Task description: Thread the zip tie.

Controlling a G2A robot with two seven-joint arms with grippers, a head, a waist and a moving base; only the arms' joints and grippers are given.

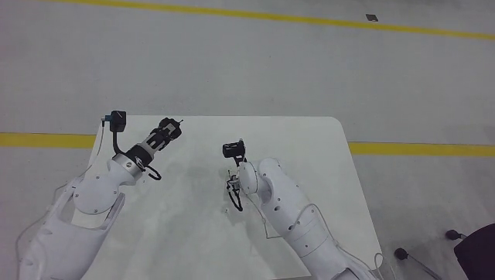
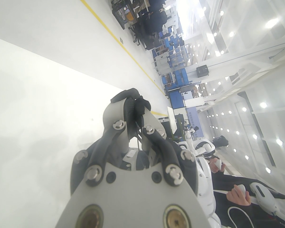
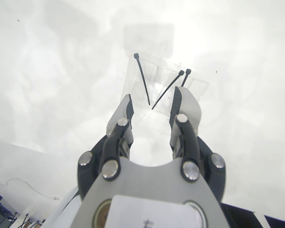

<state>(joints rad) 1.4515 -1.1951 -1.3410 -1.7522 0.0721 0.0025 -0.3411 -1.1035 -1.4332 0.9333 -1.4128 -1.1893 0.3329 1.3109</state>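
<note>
Black zip ties [image 3: 142,79] look thin, light, springy, probably slick, so pinch one mid-strap; right gripper [image 3: 153,93] fingers apart over them, left gripper [image 2: 133,103] fingers pressed together.

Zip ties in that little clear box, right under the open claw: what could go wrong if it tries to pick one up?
1. Two zip ties lie with their tips nearly meeting between the right gripper's open fingers, so it may pinch both at once.
2. The third tie sits partly hidden behind one finger and could get knocked.
3. The clear box looks light; a finger catching its wall might shove or tip it.
</note>
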